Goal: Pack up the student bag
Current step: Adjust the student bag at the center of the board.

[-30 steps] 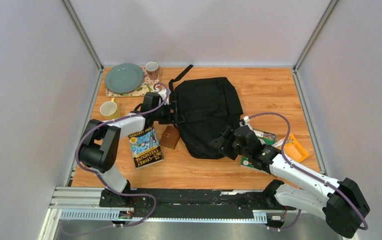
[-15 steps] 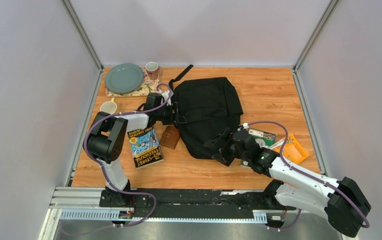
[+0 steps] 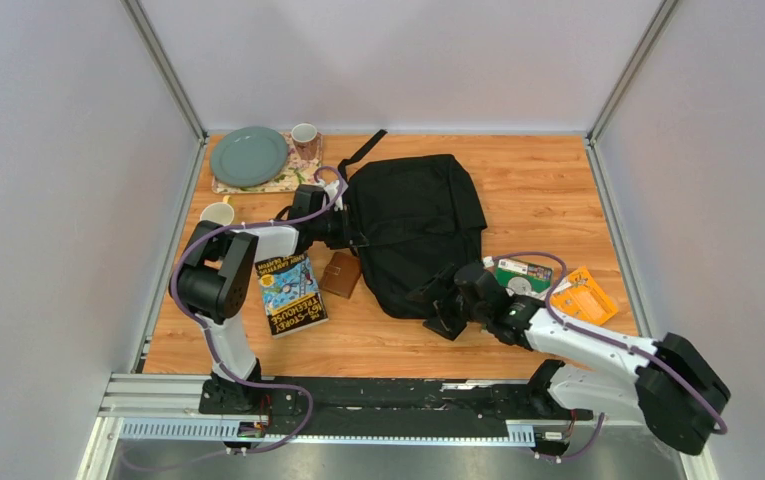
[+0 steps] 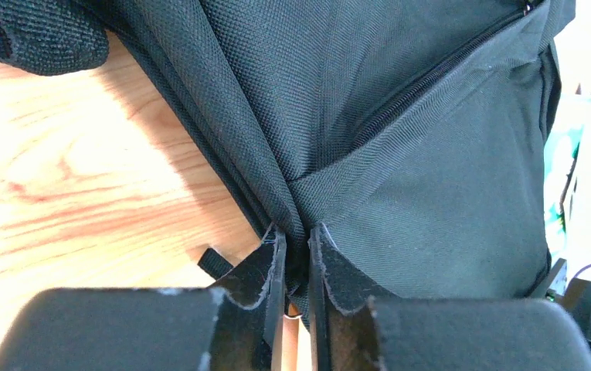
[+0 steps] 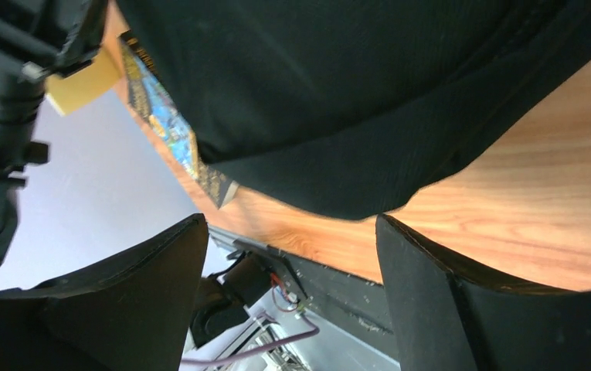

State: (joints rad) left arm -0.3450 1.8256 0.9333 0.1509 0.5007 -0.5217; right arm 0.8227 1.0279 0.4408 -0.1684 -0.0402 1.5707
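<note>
Fingers of the left gripper (image 4: 293,243) pinch the student bag (image 3: 413,225), the right gripper (image 5: 290,224) gapes wide, and book (image 3: 291,293) and wallet (image 3: 341,273) lie unpacked beside it.

White-and-black arms (image 3: 598,345); purple cables (image 3: 174,285)

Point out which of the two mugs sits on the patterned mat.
The far mug, right beside the green plate, stands on the mat. The yellow mug, nearer the arms, stands directly on the wooden table.
</note>
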